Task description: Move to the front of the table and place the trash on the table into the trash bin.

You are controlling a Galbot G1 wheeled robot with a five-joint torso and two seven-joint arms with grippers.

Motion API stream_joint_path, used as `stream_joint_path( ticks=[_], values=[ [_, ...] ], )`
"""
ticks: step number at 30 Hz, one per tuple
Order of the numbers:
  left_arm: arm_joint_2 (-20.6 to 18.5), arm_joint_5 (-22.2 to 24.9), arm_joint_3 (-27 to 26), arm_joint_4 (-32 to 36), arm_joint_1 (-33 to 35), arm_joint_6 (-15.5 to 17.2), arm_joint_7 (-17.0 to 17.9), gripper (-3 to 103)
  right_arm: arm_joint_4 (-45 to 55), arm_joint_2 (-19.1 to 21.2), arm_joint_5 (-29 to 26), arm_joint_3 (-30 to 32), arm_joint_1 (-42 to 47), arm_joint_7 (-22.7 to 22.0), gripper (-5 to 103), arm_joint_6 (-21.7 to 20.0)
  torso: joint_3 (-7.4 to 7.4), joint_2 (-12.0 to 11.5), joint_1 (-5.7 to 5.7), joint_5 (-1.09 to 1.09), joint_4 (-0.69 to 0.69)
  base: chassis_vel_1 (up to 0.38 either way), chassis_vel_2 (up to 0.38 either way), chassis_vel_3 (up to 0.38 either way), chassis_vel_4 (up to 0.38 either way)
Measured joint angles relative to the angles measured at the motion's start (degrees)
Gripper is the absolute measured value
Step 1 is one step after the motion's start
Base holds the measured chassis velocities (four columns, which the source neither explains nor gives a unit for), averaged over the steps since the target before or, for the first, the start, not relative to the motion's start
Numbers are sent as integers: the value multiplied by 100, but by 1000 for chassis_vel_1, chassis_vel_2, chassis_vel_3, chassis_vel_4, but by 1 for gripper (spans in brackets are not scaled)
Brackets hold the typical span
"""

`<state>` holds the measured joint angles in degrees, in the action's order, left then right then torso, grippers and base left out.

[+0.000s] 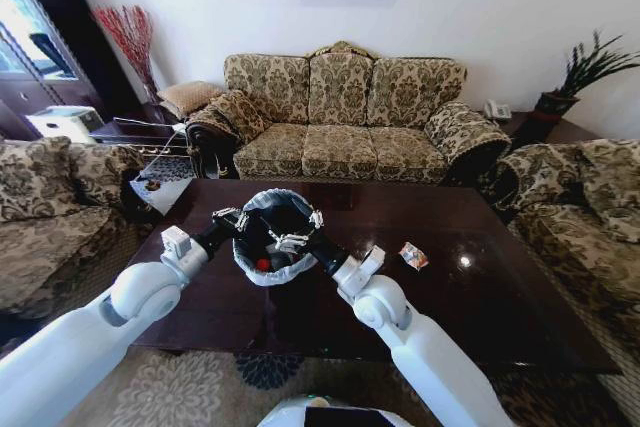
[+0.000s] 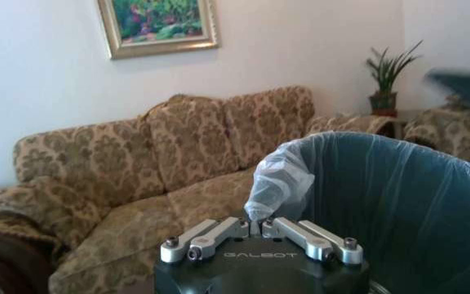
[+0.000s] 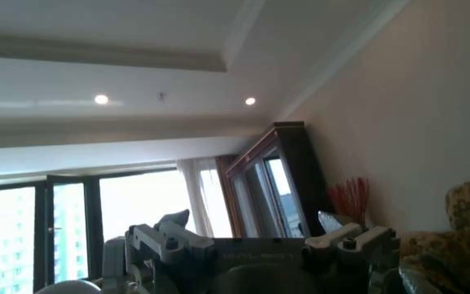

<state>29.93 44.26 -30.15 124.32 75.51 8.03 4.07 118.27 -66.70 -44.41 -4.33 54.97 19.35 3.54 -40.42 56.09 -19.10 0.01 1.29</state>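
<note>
On the left pincer (image 2: 261,231), "GALBOT" beside the trash bin (image 2: 398,202).

The trash bin (image 1: 272,237) stands on the tabletop (image 1: 500,297), a wrapper (image 1: 413,256) to its right, the sofa (image 1: 345,117) behind.

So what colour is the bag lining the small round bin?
Translucent white, best seen in the head view: the round bin's liner bag.

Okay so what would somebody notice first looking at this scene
Probably the trash bin standing on the dark table, with the left end effector at its rim and the right end effector over its opening. Next, a small multicoloured wrapper lying alone on the tabletop off to the robot's right of the bin.
</note>
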Motion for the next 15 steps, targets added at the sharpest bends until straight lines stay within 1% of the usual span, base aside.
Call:
stream_joint_path(
  ticks=[2, 3, 4, 6, 8, 9, 10, 11, 12, 13, 14, 15],
  values=[
    [-23, -75, 9, -177, -31, 13, 55, 2, 116, 63, -329, 62, 91, 217, 100, 29, 0, 0, 0, -1, 0, 0, 0, 0, 0],
    [-23, -75, 9, -177, -31, 13, 55, 2, 116, 63, -329, 62, 91, 217, 100, 29, 0, 0, 0, -1, 0, 0, 0, 0, 0],
    [-30, -97, 10, -268, -48, 14, 108, 2, 182, 86, -448, 85, 149, 264, 100, 43, 0, 0, 0, -1, 0, 0, 0, 0, 0],
    [-30, -106, 3, -323, -57, 16, 153, 2, 216, 94, -466, 108, 188, 265, 100, 76, 0, 0, 0, -1, 1, 0, 0, 0, 0],
    [-29, -194, -58, -417, -63, 22, 252, 2, 293, 111, -293, 246, 251, 111, 100, 163, 0, 0, 0, -2, 1, 0, 0, 0, 0],
    [-29, -194, -58, -417, -63, 22, 252, 2, 293, 111, -293, 246, 251, 111, 100, 163, 0, 0, 0, -2, 1, 0, 0, 0, 0],
    [-30, -258, -89, -463, -68, 22, 285, 2, 329, 126, -89, 344, 270, -41, 100, 191, 0, 0, 0, -1, 0, 0, 0, 0, 0],
    [-34, -325, -128, -522, -70, 26, 333, 2, 378, 156, 246, 496, 296, -285, 100, 166, 0, 0, 0, 0, 0, 0, 0, 0, 0],
    [-48, -410, -188, -615, -72, 36, 419, 2, 473, 224, 837, 767, 364, -796, 100, -37, 0, 0, 0, 0, 2, 0, 0, 0, 0],
    [-48, -410, -188, -615, -72, 36, 419, 2, 473, 224, 837, 767, 364, -796, 100, -37, 0, 0, 0, 0, 2, 0, 0, 0, 0],
    [-63, -458, -220, -675, -80, 50, 489, 2, 571, 316, 1294, 1048, 453, -1272, 100, -293, 0, 0, 0, -1, 2, 0, 0, 0, 0],
    [-77, -501, -237, -721, -96, 82, 542, 2, 670, 420, 1542, 1303, 566, -1698, 100, -576, 0, 0, 0, -1, 2, 0, 0, 0, 0]
  ],
)
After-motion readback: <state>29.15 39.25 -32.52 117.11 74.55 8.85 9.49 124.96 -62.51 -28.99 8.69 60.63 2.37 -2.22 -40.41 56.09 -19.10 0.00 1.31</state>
